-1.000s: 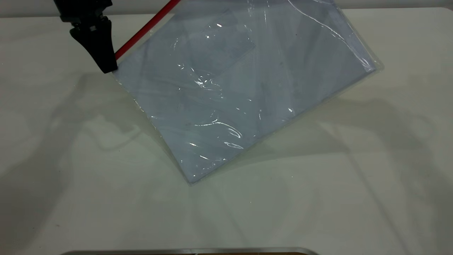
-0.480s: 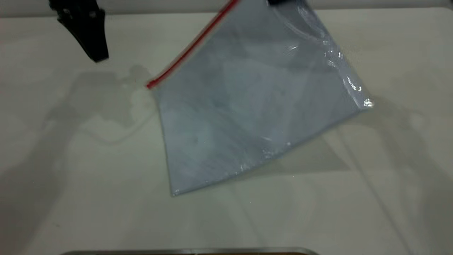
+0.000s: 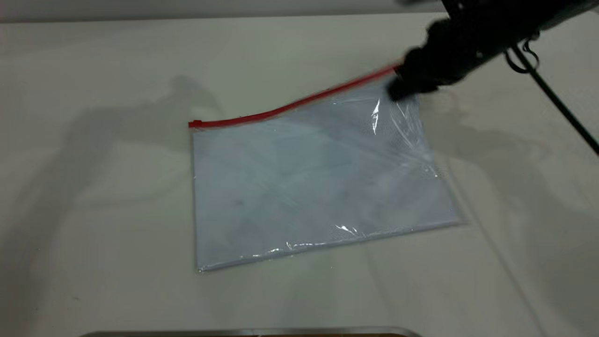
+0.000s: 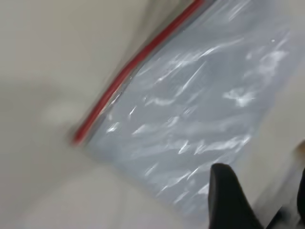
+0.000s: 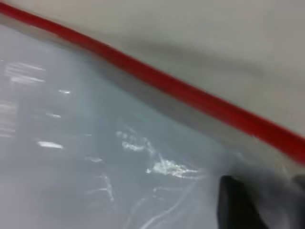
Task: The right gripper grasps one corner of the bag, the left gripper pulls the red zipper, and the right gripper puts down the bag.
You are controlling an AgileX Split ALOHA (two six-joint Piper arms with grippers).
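bag (image 3: 309, 187) now lies flat on tabletop (image 3: 93, 234), no longer hanging; right pincer (image 3: 405, 86) opens at its corner (image 3: 398, 100); left pincer (image 4: 257, 200) has left the exterior view, jaws apart.

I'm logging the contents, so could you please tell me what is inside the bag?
Pale bluish-white sheets fill the clear bag, closed by the red zipper. Anything between or beneath them is covered.

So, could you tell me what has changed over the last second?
The bag came down from hanging tilted to lying nearly flat on the table. The left gripper let go of the red zipper and left the exterior view. The right gripper stays at its corner.
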